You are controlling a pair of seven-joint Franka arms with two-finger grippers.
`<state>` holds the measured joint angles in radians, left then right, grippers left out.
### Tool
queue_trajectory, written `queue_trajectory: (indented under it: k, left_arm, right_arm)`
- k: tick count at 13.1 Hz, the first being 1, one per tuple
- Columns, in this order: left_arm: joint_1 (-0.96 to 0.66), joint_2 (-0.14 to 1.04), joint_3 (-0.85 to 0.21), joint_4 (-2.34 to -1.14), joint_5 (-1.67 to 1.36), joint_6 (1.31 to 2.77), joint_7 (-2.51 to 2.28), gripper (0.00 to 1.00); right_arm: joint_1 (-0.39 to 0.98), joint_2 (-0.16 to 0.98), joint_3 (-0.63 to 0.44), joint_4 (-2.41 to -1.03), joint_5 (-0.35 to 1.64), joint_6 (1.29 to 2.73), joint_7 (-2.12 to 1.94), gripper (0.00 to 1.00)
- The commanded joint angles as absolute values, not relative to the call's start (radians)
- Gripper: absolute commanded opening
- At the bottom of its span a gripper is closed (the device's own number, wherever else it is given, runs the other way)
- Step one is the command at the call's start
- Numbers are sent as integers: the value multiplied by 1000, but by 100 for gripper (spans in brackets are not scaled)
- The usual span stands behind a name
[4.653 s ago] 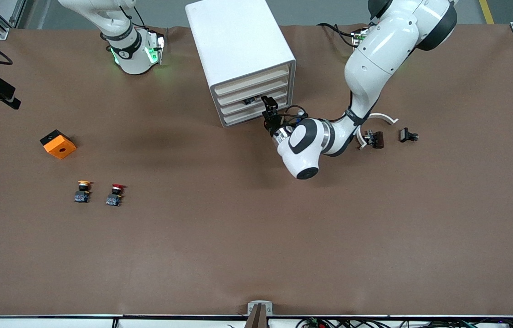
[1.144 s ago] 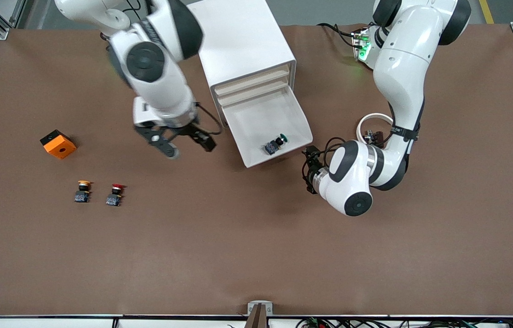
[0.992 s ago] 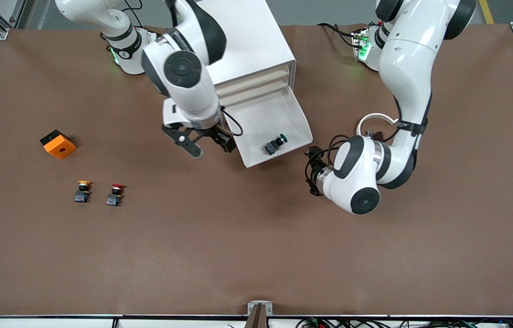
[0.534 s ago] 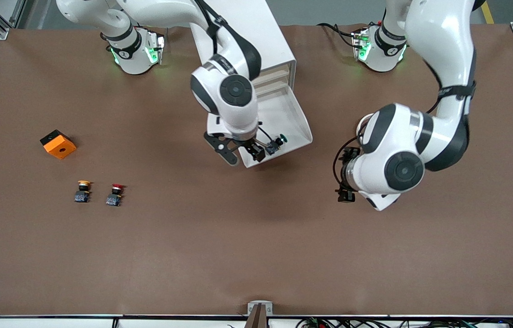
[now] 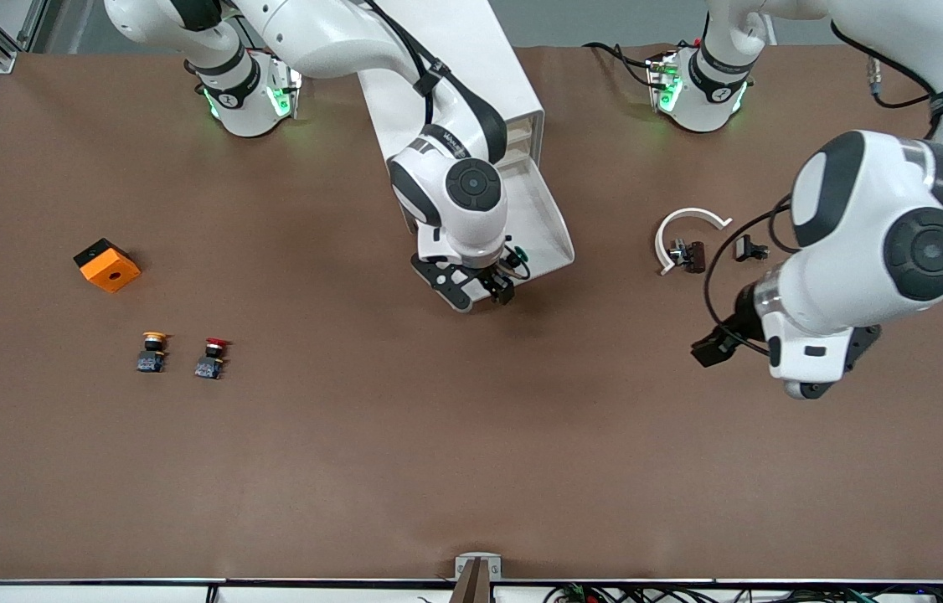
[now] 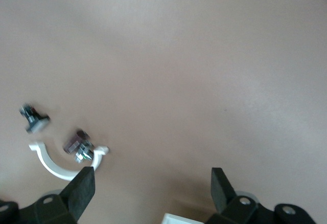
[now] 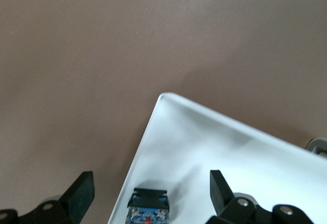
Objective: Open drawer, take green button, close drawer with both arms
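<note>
Your drawer (image 5: 551,239) stands pulled out of the cabinet (image 5: 438,59) at upper centre of the front view, with the button (image 5: 515,254) lying in it near the front corner. You are on the take step: the right gripper (image 5: 476,289) hangs over that corner, fingers spread, the button's body (image 7: 148,207) between them in the right wrist view. Next, lower straight down and pinch the body without catching the drawer wall. The left gripper (image 5: 760,352) waits over bare bench at right, fingers spread.

White arms (image 5: 873,226) w/ black joint rings, cables, green base lights.
</note>
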<state>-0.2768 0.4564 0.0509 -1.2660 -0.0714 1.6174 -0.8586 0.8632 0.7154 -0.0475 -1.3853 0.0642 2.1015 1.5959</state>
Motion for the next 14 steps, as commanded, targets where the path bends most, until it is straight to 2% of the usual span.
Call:
queue_trajectory:
  k: [1, 3, 7, 12, 13, 14]
  left_arm:
    - [-278, 420, 48, -1319, -41, 1643, -763, 100]
    - [-267, 375, 45, -1418, -43, 1707, -640, 100]
    - [-273, 252, 34, -1731, -43, 1944, -511, 100]
    - [-276, 218, -78, -1995, 43, 2192, -509, 100]
    - [-275, 219, -99, -2044, 43, 2254, -509, 100]
    - [-276, 219, -121, -2102, 43, 2329, -511, 100]
  right_arm:
    - [891, 741, -57, -1351, 72, 2123, 1663, 100]
    - [903, 749, -57, -1347, 72, 2123, 1681, 100]
    - [916, 773, -57, -1328, 72, 2125, 1710, 100]
    - [919, 788, -57, -1319, 72, 2123, 1712, 100]
    - [919, 788, -57, -1318, 72, 2123, 1709, 90]
    - [917, 788, -57, -1313, 72, 2123, 1706, 69]
